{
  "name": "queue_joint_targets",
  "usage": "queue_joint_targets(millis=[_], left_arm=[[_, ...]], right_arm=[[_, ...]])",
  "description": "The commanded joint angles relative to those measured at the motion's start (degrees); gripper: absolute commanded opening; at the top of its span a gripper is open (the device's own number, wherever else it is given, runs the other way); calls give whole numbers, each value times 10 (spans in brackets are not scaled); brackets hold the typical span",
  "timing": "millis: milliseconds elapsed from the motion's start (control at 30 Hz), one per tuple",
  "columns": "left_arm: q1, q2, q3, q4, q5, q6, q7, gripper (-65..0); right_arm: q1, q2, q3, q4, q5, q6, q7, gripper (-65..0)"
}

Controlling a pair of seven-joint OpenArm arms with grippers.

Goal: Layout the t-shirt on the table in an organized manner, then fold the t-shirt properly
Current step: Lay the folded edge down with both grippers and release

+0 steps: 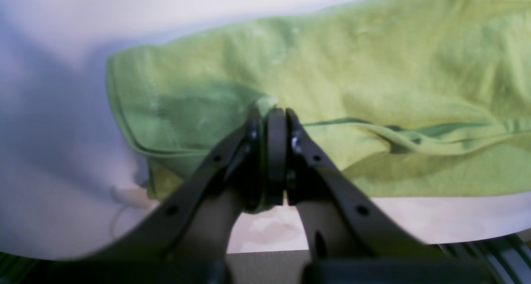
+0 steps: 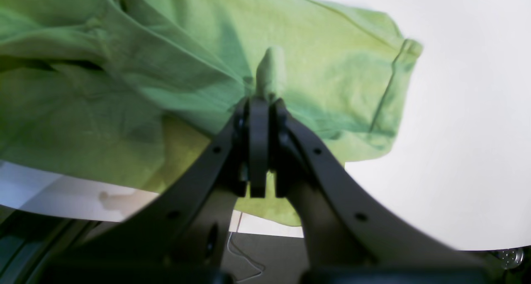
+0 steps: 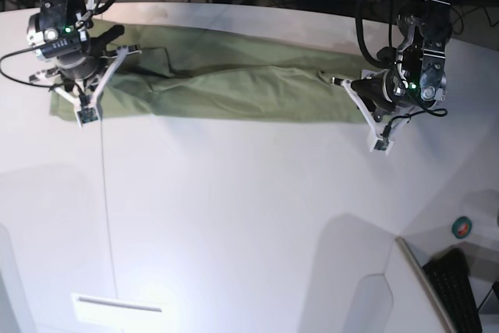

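Observation:
The olive-green t-shirt (image 3: 234, 91) lies stretched sideways in a long band across the far part of the white table (image 3: 234, 216). In the left wrist view my left gripper (image 1: 271, 109) is shut on a small pinch of the t-shirt (image 1: 373, 68), with a hemmed sleeve end to its left. In the base view my left gripper (image 3: 376, 136) is at the shirt's right end. My right gripper (image 2: 265, 99) is shut on a nub of the t-shirt (image 2: 323, 47), its sleeve cuff to the right. From the base view my right gripper (image 3: 84, 111) is at the shirt's left end.
A thin dark seam line (image 3: 105, 208) runs down the table to a white strip (image 3: 117, 303) near the front. Cables crowd the floor behind the far edge. A small tape roll (image 3: 463, 227) and a keyboard (image 3: 456, 278) sit beyond the table's front right edge.

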Motion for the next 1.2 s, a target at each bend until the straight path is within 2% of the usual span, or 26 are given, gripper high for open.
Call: queue_joint_targets(millis=[0,167,567,733,1167], left_arm=[[-2,-7,-2,11,-1,-1,-4,-650],[1,-13,-2,12,-1,-1,-5,-650],[2,-14,-2,13,-1,-1,-4,-650],[2,-14,-2,14,-1,-1,-4,-650],[15,-14,-2,45,-1,-1,-4,-650]], right_arm=[[-4,2,2,12,0,-3,5,-650],[-14,2,2,29,0,-3,-16,-650],[-14,1,29,20,1,-4,-13,-650],[-15,-27,31,19,1,-4,-14,-650],[-35,-51,27,47,0,-4,-15,-650]])
